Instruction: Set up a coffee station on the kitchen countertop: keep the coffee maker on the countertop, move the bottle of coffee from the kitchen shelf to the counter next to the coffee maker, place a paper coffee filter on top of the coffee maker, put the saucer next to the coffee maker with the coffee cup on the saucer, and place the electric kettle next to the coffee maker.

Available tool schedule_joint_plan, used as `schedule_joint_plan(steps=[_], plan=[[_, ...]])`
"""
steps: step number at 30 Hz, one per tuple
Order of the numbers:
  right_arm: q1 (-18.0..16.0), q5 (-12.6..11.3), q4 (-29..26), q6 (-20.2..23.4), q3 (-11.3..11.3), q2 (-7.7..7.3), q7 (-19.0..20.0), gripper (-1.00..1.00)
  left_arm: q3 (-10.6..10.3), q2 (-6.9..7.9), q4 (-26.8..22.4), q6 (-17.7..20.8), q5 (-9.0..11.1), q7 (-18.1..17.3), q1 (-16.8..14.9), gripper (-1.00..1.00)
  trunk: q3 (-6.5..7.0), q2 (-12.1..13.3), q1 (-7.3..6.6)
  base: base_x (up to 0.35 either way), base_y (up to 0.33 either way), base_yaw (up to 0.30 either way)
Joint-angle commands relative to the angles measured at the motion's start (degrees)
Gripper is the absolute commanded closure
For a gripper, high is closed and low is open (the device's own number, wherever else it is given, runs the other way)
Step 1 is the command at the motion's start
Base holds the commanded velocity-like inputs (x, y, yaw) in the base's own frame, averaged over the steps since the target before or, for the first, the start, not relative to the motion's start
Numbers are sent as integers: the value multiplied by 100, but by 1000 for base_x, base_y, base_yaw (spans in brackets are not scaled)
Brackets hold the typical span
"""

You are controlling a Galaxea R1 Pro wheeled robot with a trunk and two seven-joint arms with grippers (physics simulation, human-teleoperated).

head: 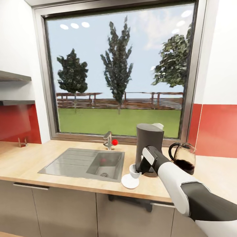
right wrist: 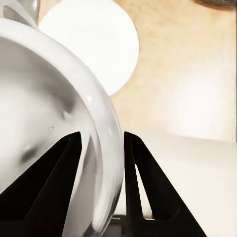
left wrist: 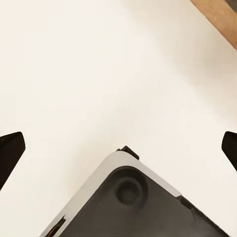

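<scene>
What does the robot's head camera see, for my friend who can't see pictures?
The robot's right gripper holds a white coffee cup just over a saucer on the kitchen countertop, beside the coffee maker. A glass electric kettle stands nearby.

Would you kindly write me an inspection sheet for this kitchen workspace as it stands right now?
Surface: kitchen countertop, light wood-look, with an inset steel sink.
Job's things: coffee maker on the counter by the window, something pale on its top; electric kettle beside it; saucer in front; coffee cup over the saucer.
Clutter: small rack at the far end of the counter.
Grippers: right gripper has its fingers either side of the cup's wall; left gripper has its fingers wide apart, holding nothing.
Cables: nothing seen.
Surroundings: window, red backsplash, wall shelves.
</scene>
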Motion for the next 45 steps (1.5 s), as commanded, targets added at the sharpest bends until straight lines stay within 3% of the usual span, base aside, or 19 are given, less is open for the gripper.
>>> schedule_joint_plan(steps=[1, 5, 8, 13, 45], plan=[[0, -66, -4, 15, 37, 1, -50, 100, 3, 1, -6, -7, 26, -19, 4, -100, 0, -1, 2, 23, -22, 0], [0, -66, -3, 15, 144, 10, -52, 100, 3, 11, -6, 6, 56, -19, 4, -100, 0, -1, 2, 76, 22, 0], [0, -66, 27, 15, 193, 14, -53, 100, -2, 34, -6, 65, 260, -19, 4, -100, 0, -1, 2, 147, 108, 0], [0, -66, 32, 15, 191, 22, -53, 100, -4, 37, -6, 97, 308, -19, 4, -100, 0, -1, 2, 32, 103, 0], [0, -66, 33, 15, 200, -13, -45, 100, -22, 16, -6, 99, 301, -27, 4, -100, -35, -82, 46, 53, 8, 0]])
